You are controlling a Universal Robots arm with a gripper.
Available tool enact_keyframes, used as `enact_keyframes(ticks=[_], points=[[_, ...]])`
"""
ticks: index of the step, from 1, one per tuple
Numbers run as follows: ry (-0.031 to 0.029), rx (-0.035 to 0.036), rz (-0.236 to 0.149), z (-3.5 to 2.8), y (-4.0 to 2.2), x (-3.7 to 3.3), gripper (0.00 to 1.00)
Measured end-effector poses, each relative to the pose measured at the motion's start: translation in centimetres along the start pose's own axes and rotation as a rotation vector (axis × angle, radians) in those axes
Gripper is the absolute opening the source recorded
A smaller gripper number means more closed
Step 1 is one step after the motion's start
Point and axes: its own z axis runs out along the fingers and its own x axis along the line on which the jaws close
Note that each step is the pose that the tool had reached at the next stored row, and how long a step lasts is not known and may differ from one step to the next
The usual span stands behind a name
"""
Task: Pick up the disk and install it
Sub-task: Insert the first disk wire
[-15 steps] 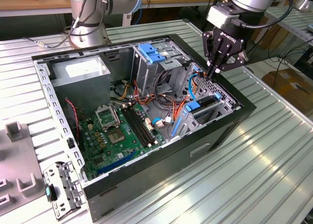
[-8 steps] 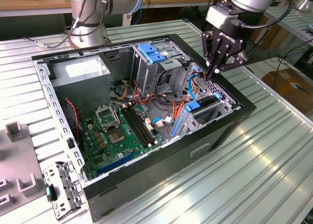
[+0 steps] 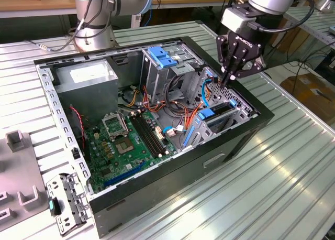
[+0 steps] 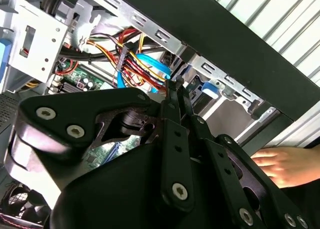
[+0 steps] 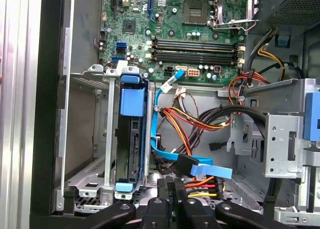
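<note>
The disk, a dark drive in a bright blue carrier frame, stands on edge inside the low metal drive cage at the case's corner. In the exterior view the disk sits in that cage on the exterior view's right. My gripper hangs just above and behind the cage, beside the disk and apart from it. Its fingers are nearly shut, most likely on something thin, and in both wrist views the gripper shows its black fingers close together over the bundle of cables.
The open black computer case lies on a slatted metal table. Inside are the green motherboard, a grey power supply, a tall cage with a light-blue latch, and orange, red and blue cables. A person's hand rests outside the case wall.
</note>
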Motion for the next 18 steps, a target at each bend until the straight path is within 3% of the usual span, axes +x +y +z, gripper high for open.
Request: enact_keyframes(ticks=[6, 8, 11, 12, 18], points=[[0.0004, 0.0000, 0.002, 0.27, 0.69, 0.19, 0.16], [0.0000, 0.0000, 0.002, 0.45, 0.72, 0.69, 0.16], [0.0000, 0.0000, 0.002, 0.65, 0.80, 2.26, 0.16], [0.0000, 0.0000, 0.002, 0.66, 0.81, 2.40, 0.16], [0.0000, 0.0000, 0.002, 0.65, 0.81, 2.48, 0.16]])
